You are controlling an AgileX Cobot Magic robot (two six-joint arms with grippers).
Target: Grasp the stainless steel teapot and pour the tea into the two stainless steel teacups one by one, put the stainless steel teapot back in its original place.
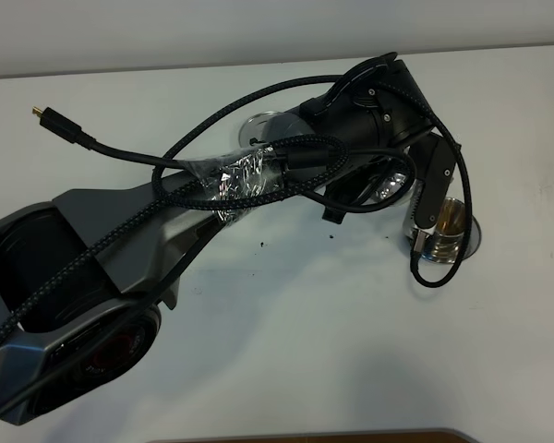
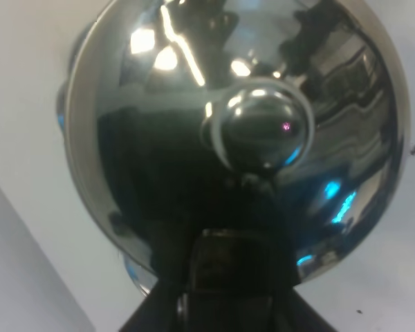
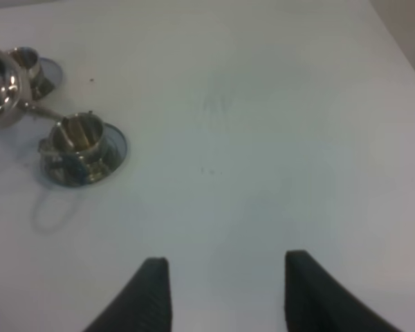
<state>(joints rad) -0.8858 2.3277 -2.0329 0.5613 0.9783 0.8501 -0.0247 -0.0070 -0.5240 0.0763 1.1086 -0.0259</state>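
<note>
Left fingers (image 2: 162, 317) tight on teapot (image 2: 159, 138), right fingers (image 3: 152, 297) spread; spout (image 3: 45, 108) only from right wrist

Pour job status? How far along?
Done: left pincer appears clamped on the teapot handle. In hand: spout sits by the right teacup, which shows amber inside. Left: far teacup contents unreadable; teapot return. Right pincer open.

My left arm (image 1: 102, 249) wears dark grey and black shells, with black braided cables (image 1: 295, 148) bundled by clear tape (image 1: 235, 180), one ending in a gold-tipped plug (image 1: 39, 113), and I see two matte black fingers (image 3: 152, 297) on the right end effector (image 3: 225, 266).
</note>
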